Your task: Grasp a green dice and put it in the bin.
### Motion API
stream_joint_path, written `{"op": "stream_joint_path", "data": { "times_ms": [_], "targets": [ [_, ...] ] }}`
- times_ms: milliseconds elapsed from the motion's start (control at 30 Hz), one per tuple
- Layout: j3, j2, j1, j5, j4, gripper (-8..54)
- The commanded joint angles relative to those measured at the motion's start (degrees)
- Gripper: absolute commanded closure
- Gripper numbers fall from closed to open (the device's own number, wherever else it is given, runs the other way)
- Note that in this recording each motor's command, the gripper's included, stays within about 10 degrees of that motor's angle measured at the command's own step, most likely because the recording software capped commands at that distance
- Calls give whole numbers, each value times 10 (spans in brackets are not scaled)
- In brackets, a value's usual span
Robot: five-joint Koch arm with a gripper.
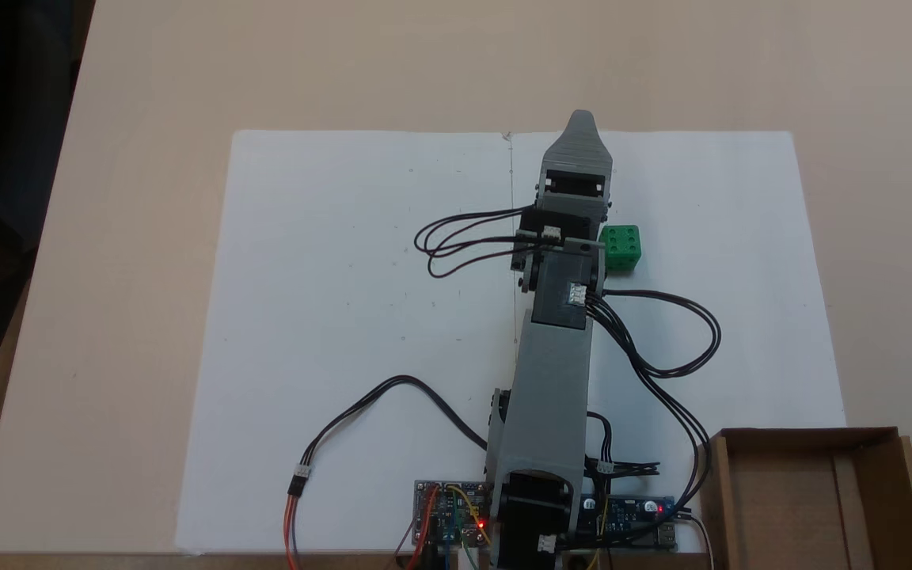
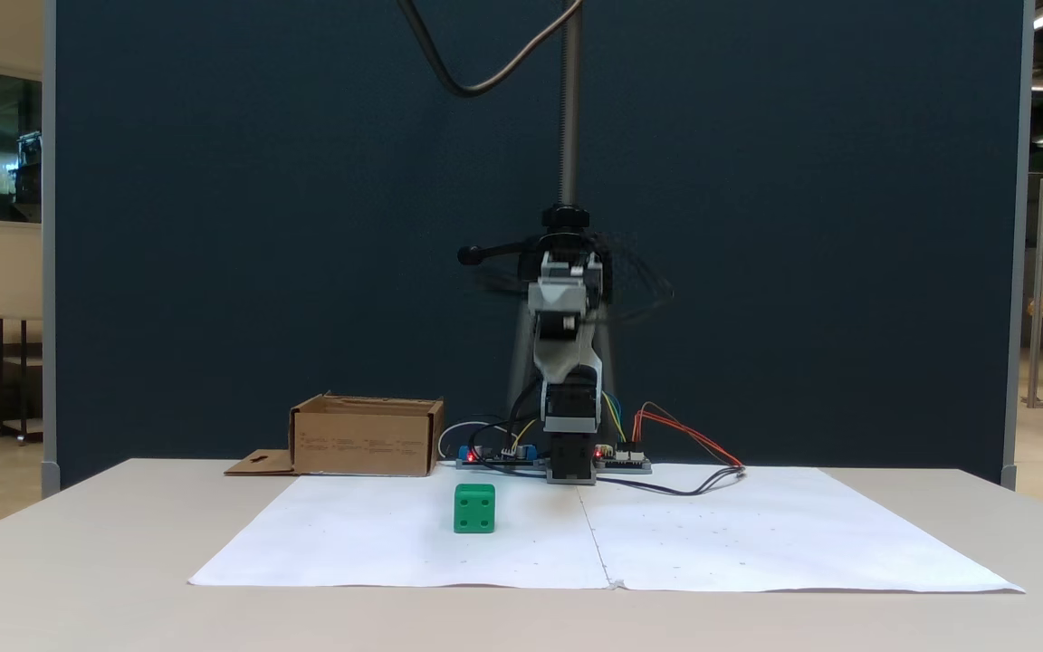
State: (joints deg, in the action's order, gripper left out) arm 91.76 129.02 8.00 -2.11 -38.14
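Fingers: one grey tip of the gripper (image 1: 581,127) visible from above, spread or closed cannot be told. Green dice (image 1: 621,248) on white paper (image 1: 345,317), just right of the arm (image 1: 549,372); bin (image 1: 812,499) at lower right.

Front fixed view: dice (image 2: 474,508) on paper, apart from raised arm; bin (image 2: 366,436) behind, left.

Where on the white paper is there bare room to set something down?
The paper is bare left of the arm in the overhead-looking fixed view, from the looped wires out to its left edge. It is crowded around the green dice, beside the arm and behind the hand, and along the near edge by the circuit boards and bin.
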Motion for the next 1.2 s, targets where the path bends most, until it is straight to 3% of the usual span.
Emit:
{"op": "stream_joint_path", "data": {
  "times_ms": [0,100,567,967,1167],
  "targets": [
    [-94,-13,7,-21,-94,16],
    [-180,-51,11,-21,-208,15],
    [-281,-174,83,-56,-633,12],
    [-358,-221,142,-235,-632,5],
    [-362,-228,165,-271,-620,4]
  ]
}}
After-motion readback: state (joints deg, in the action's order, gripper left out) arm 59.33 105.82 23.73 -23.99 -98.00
